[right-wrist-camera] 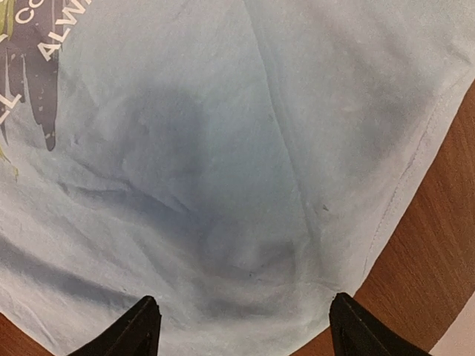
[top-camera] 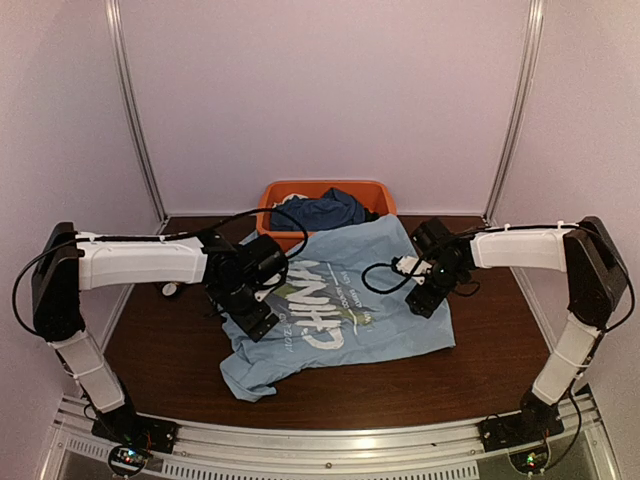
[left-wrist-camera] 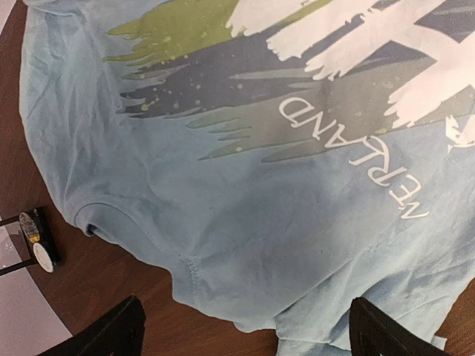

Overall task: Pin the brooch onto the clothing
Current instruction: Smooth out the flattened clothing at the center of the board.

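The clothing [top-camera: 345,310], a light blue T-shirt with a white and green chest print, lies spread on the brown table. My left gripper [top-camera: 253,322] hovers over its left side, near a sleeve hem [left-wrist-camera: 185,267]. Its jaws [left-wrist-camera: 245,334] are wide open and hold nothing. My right gripper [top-camera: 425,298] hangs over the shirt's right part, close to the hem. It [right-wrist-camera: 245,330] is open too, with only plain cloth [right-wrist-camera: 245,185] below. At the left edge of the left wrist view a small round silvery disc [left-wrist-camera: 43,258], apparently the brooch, sits by a small black case [left-wrist-camera: 37,230] on the table.
An orange bin [top-camera: 272,200] with a dark blue garment [top-camera: 325,210] in it stands at the back, touching the shirt's far edge. Bare wood [top-camera: 500,330] shows to the right of the shirt. Pale walls close in the table on three sides.
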### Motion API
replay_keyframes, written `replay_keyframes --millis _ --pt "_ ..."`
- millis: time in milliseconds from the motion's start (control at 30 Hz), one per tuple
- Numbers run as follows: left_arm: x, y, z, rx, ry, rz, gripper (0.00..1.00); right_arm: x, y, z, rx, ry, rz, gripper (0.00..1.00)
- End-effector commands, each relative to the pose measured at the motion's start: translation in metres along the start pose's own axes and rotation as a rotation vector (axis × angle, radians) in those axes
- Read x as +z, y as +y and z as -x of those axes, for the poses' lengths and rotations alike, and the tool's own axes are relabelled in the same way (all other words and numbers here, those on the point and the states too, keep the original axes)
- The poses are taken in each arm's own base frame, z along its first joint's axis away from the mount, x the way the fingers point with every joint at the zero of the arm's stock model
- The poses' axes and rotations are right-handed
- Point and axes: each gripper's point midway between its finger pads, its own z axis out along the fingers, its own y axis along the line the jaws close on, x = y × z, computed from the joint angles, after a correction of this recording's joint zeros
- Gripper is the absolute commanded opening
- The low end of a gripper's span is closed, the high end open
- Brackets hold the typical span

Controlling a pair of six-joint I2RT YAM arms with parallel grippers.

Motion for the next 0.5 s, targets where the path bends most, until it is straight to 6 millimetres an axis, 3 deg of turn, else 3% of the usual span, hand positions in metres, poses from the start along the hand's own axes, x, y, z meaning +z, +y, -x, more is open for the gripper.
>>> replay_keyframes --millis 0,300,467 --pt "0.019 -0.013 -0.002 0.059 0.016 -0.054 0.98 0.01 0.009 0.007 -0.015 0.005 0.043 0.79" --pt "0.029 -0.025 -0.003 0.105 0.028 -0.097 0.96 0.025 0.017 0.004 -0.017 0.037 0.075 0.73" --pt "0.043 -0.029 -0.009 0.119 0.06 -0.102 0.9 0.03 0.021 0.003 -0.01 0.044 0.098 0.56"
